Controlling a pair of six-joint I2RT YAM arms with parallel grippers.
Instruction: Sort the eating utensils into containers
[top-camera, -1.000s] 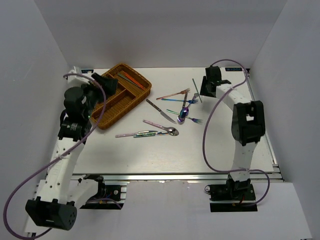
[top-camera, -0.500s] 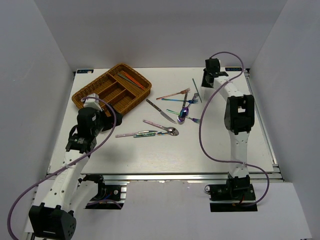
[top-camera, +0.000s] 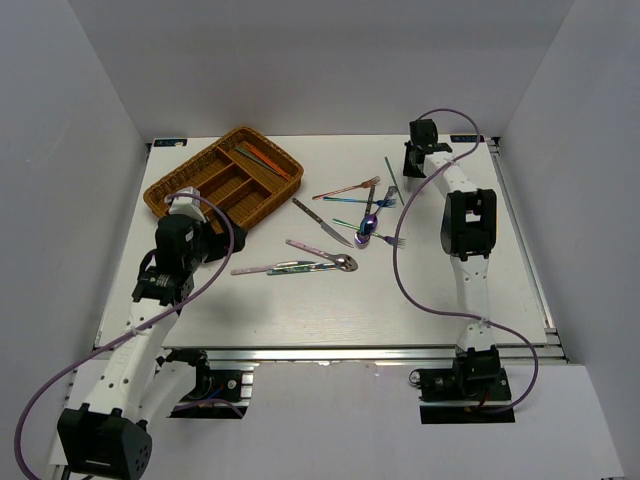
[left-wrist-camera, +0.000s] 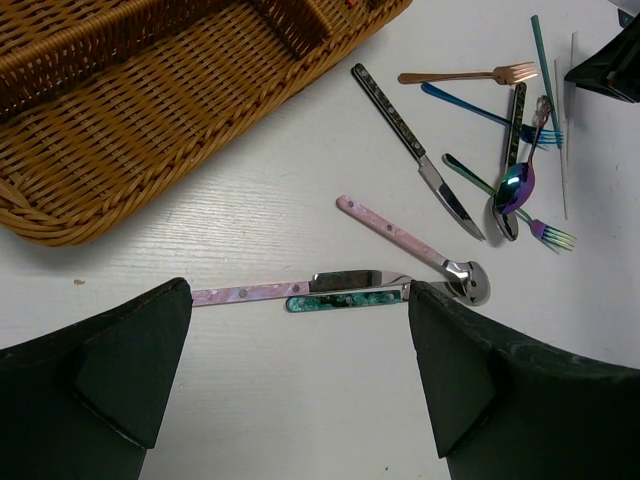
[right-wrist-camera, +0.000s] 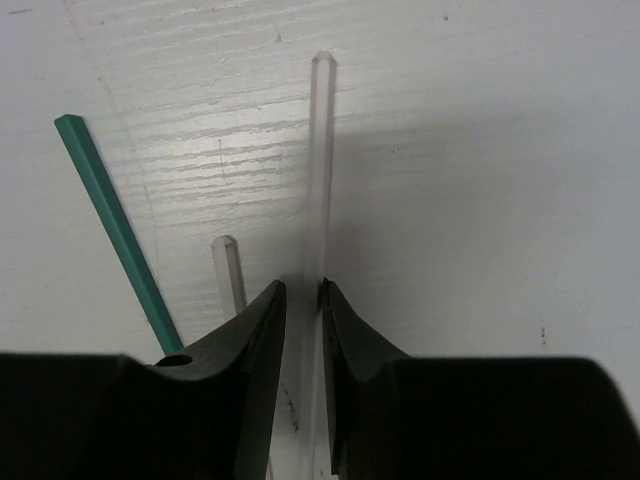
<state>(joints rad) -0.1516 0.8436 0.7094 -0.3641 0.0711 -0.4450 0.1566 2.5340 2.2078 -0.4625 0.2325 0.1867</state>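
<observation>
The brown wicker tray (top-camera: 165, 190) stands at the back left, its woven wall (left-wrist-camera: 120, 130) in the left wrist view, with red-orange and green utensils (top-camera: 265, 158) in one compartment. My left gripper (top-camera: 228, 238) is open and empty (left-wrist-camera: 298, 340), just short of a pink-handled utensil (left-wrist-camera: 240, 294) and a green-handled one (left-wrist-camera: 345, 300). A pink spoon (left-wrist-camera: 400, 235), a knife (left-wrist-camera: 415, 150), a rose-gold fork (left-wrist-camera: 460, 75) and an iridescent spoon (left-wrist-camera: 515, 185) lie beyond. My right gripper (top-camera: 408, 168) is at the back right, its jaws (right-wrist-camera: 303, 290) closing on a clear chopstick (right-wrist-camera: 320, 140) that lies on the table.
A green chopstick (right-wrist-camera: 115, 230) and a second clear chopstick (right-wrist-camera: 228, 270) lie just left of my right gripper's fingers. White walls close the table on the left, back and right. The utensil pile (top-camera: 365, 215) sits mid-table right of centre.
My left arm has come away from the tray, down and forward to the near-left table beside the pink and green handles. My right gripper has shifted slightly toward the back.
</observation>
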